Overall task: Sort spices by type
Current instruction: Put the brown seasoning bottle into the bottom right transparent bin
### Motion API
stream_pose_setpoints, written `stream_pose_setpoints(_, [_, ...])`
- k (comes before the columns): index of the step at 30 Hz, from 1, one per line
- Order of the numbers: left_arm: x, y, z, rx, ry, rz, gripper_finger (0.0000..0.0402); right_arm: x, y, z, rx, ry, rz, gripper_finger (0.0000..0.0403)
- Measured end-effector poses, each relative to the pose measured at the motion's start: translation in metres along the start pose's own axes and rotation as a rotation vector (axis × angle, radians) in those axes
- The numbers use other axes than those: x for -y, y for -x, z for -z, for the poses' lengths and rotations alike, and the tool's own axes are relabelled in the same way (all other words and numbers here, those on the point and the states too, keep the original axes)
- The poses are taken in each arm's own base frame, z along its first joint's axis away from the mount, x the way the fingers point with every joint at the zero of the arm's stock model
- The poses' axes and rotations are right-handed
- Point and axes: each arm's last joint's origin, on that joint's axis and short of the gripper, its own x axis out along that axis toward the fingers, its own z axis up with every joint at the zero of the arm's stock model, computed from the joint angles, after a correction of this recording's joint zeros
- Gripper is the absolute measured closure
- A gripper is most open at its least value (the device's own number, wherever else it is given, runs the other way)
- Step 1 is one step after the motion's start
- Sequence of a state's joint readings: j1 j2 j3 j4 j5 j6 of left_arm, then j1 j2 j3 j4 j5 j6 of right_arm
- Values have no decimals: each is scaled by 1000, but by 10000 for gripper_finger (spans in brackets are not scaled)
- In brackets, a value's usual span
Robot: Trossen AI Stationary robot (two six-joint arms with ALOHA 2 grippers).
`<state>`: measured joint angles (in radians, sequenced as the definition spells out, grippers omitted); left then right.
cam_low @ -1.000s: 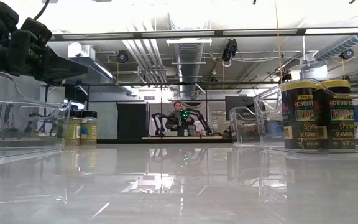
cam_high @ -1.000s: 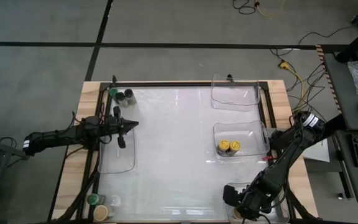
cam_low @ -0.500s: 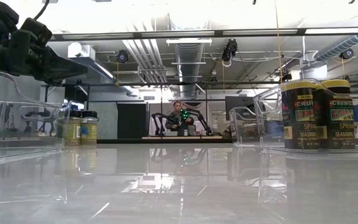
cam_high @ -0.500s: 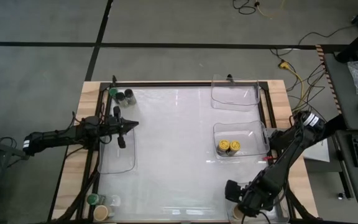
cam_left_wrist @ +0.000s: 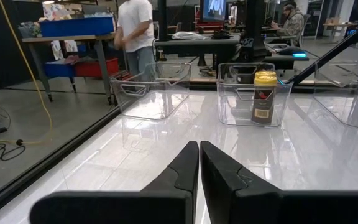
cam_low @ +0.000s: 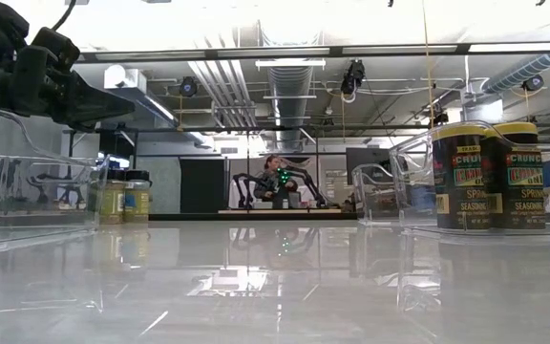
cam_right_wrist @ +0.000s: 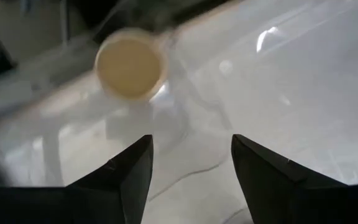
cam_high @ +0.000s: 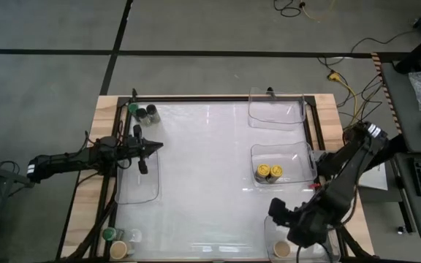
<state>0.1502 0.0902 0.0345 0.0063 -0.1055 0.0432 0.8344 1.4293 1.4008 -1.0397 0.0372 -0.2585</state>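
With the right gripper (cam_right_wrist: pixel 188 171) half open above the tan jar (cam_high: pixel 281 250) in the near-right bin (cam_high: pixel 269 232), a careless sweep could strike its wall. Left gripper (cam_left_wrist: pixel 199 163), fingers together, hangs over the left bin (cam_high: pixel 134 191).

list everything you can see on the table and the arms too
yellow-lid jars: 2, yellow, middle right bin
black-lid jars: 2, black, table's top-left corner in the high view
green-lid jars: 2, green, one top-left, one bottom-left
tan-lid jars: 2, tan, one in bottom right bin, one bottom-left
clear bins: 4, clear, three right, one left
left gripper: jaws shut, by left bin
right gripper: jaws open, above bottom right bin
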Motion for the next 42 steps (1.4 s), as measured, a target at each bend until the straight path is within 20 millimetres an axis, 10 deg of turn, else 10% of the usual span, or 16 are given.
stream_pose_setpoints(7, [0,0,0,0,0,0,400,14,19,13,127,-98,67,213])
stream_pose_setpoints(26, [0,0,0,0,0,0,400,116,-61,-9,482,-49,415,203])
stream_pose_setpoints(36, [0,0,-1,7,1,-1,400,203,-76,29,546,-214,647,187])
stream_pose_setpoints(42, [1,0,-6,52,560,64,400,217,-67,28,586,-315,648,188])
